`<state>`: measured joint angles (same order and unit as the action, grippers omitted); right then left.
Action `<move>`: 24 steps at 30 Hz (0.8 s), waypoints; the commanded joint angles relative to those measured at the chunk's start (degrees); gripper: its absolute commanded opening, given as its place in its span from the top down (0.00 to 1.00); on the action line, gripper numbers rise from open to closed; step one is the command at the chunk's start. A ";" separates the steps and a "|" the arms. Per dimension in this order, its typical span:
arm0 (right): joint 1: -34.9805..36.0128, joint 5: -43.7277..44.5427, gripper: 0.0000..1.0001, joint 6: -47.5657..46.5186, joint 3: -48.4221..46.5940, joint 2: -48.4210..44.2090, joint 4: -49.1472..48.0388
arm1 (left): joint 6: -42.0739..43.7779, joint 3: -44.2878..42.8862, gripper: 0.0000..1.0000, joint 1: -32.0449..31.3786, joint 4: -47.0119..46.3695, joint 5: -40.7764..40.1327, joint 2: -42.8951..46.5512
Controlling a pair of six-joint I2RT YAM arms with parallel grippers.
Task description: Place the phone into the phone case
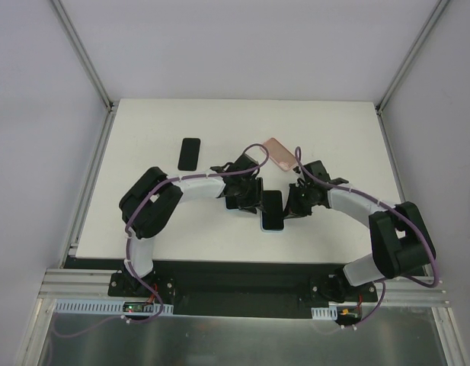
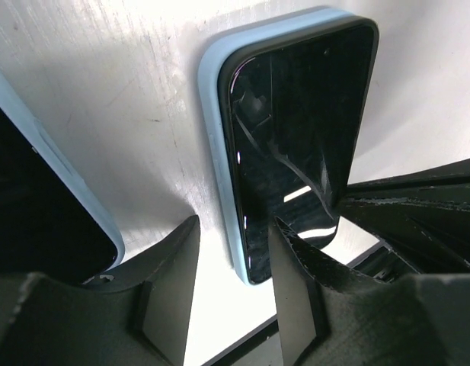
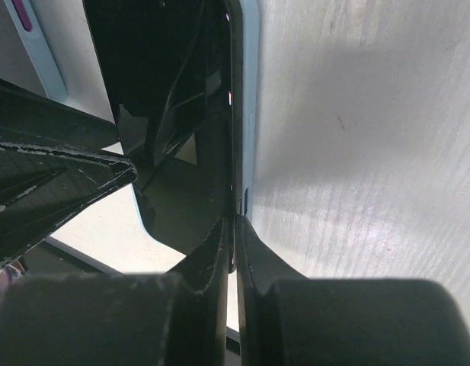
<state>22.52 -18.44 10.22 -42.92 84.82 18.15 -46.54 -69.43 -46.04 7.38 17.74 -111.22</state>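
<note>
The black phone (image 1: 273, 206) lies screen up, not yet fully inside the pale blue phone case (image 2: 214, 130), flat on the white table near its front edge. In the left wrist view the phone (image 2: 295, 130) covers the case, with the blue rim showing along its left and top sides. My left gripper (image 2: 233, 271) is open and low over the phone's near end: one finger stands over the table, the other over the screen. My right gripper (image 3: 235, 229) is shut, and its tips touch the seam between the phone (image 3: 181, 99) and the case's right rim (image 3: 250, 114).
A second black phone (image 1: 190, 153) lies at the back left and a pink case (image 1: 278, 152) behind the grippers. A dark slab with a pale blue rim (image 2: 44, 206) sits at the left edge of the left wrist view. The table's front edge (image 1: 242, 261) is close.
</note>
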 commanded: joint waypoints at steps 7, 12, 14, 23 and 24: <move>0.94 -3.62 0.95 4.63 5.56 4.48 -11.38 | 2.16 -2.47 0.66 0.16 0.80 0.54 -2.33; 1.03 -2.83 0.96 6.13 6.70 7.11 -13.05 | 2.42 -2.03 0.72 0.16 0.88 0.81 -2.25; 1.03 -2.83 0.90 6.57 7.67 6.51 -13.58 | 2.69 -1.68 0.75 0.07 0.80 0.98 -2.16; -3.27 -1.60 0.60 4.55 6.36 -4.57 -8.40 | 3.13 -1.15 0.82 0.07 0.80 0.54 -2.33; -3.80 -2.65 0.59 3.24 5.83 -4.40 -8.40 | 3.13 -1.23 0.83 0.07 0.80 0.72 -2.51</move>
<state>21.12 -22.20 16.58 -36.25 82.70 7.81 -44.93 -70.78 -45.32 8.23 18.85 -112.40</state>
